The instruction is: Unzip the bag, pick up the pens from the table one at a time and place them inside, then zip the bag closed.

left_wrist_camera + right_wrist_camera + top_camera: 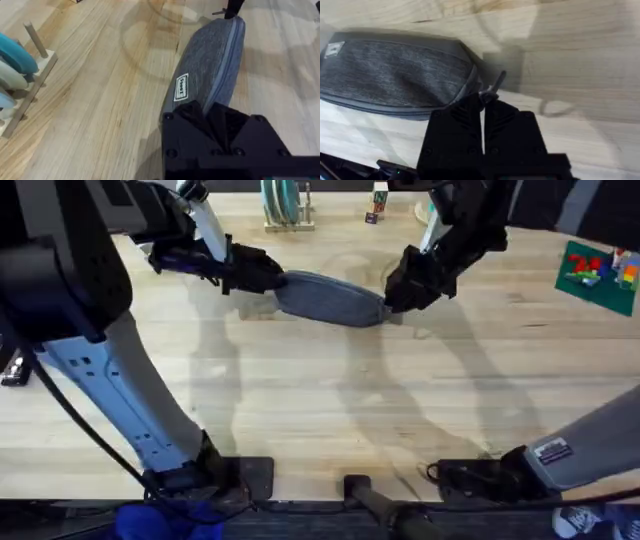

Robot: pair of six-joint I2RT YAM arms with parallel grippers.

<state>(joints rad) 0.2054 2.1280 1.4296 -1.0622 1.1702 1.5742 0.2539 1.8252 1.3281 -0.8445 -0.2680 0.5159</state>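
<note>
The bag lay in the upper middle of the overhead frame, near the desk's far edge, with a wide stretch of bare wood open below it toward the arm bases. Its long axis ran from upper left to lower right, zipper lengthwise. The left gripper was clamped on the bag's left end, and the right gripper was pinched together on the small pull at the right end. A peg rack stood at the far edge, coloured blocks at upper right.
</note>
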